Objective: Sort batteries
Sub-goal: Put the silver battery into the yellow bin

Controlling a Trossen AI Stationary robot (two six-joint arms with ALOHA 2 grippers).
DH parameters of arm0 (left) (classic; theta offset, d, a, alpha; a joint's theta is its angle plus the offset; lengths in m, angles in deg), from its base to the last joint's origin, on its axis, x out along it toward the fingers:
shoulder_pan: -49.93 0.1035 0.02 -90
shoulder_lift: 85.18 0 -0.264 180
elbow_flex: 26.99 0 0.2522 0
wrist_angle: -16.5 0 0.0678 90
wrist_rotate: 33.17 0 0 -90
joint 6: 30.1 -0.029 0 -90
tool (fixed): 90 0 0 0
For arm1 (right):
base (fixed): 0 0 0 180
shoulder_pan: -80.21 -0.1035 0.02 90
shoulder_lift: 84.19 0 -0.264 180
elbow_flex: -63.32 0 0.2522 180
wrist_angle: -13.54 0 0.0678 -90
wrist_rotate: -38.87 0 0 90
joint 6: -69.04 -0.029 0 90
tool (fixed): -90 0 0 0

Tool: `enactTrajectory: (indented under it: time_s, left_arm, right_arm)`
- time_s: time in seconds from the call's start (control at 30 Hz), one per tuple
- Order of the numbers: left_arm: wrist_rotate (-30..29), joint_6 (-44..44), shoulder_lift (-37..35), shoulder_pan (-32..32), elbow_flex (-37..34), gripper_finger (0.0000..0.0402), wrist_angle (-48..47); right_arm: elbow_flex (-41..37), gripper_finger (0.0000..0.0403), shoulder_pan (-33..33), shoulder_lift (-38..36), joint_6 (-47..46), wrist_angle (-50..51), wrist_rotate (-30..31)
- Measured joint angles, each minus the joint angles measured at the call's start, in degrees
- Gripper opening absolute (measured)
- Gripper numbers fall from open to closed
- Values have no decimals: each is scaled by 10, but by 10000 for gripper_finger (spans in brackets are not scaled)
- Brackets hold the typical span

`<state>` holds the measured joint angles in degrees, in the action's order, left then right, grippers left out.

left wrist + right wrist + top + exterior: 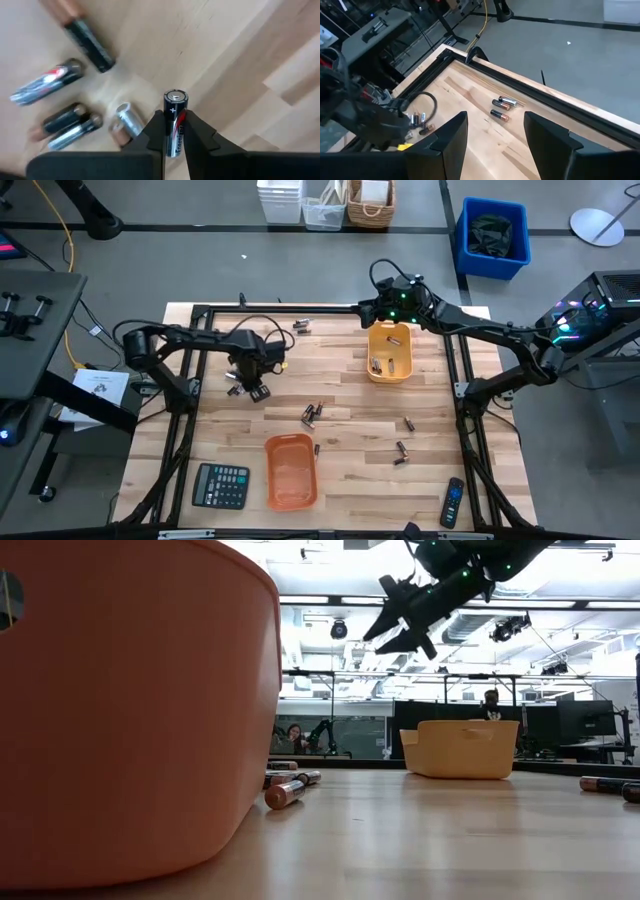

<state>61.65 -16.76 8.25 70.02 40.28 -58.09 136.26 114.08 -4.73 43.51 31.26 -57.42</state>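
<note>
bare wood mid-table [350,395], batteries [310,415] scattered, orange and yellow trays [290,472] flanking

Overhead view straight down, low view level across table [350,395], wrist close-ups

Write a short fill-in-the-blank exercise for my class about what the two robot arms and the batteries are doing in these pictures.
1. The left claw is shut on a ____.
2. The right claw hangs open above the ____ tray.
3. The black calculator lies beside the ____ tray.
4. The yellow tray holds a few ____.

Missing words: battery; yellow; orange; batteries
</note>
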Motion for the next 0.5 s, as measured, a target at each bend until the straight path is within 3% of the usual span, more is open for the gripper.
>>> enactTrajectory:
  time_s: [0.17, 0.27, 0.4, 0.5]
  left_arm:
    - [4, 25, -64, -5, 42, 28, -53]
    - [41, 48, -110, -37, 76, 28, -58]
    - [110, 82, -174, -122, 112, 28, 3]
    - [115, 81, -208, -217, 113, 28, 72]
  right_arm:
    - [0, 190, 0, -1, -2, -24, -3]
    - [0, 190, 0, -8, -30, -34, -16]
    - [0, 190, 0, -14, -50, -40, -26]
    - [0, 190, 0, -14, -55, -43, -33]
